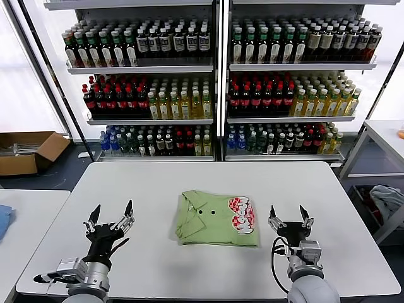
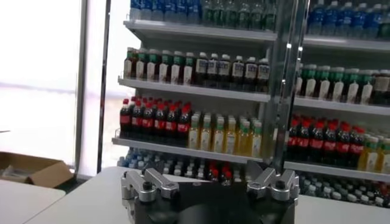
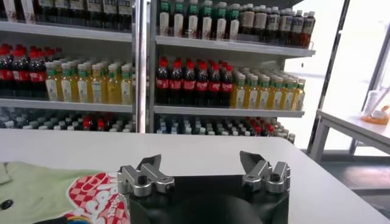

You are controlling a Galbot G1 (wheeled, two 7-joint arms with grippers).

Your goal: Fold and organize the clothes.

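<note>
Shirt (image 1: 218,219) mid-table (image 1: 158,183), already folded to rectangle, collar + checkered print up. Head view: looks soft, light, floppy; would pinch at edge or corner, support fold so it doesn't spill open. Left gripper (image 1: 110,220) low, well left of shirt, fingers spread, empty. Right gripper (image 1: 290,219) just right of shirt, spread, empty.
Left wrist view: fingers wide, nothing held; drink shelves (image 2: 201,91) ahead.
Right wrist view: fingers wide apart, shirt beside gripper, not touching.

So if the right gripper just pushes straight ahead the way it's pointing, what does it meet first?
Probably nothing nearby: the right gripper points over bare table toward the bottle shelves. The shirt lies off to its left.
</note>
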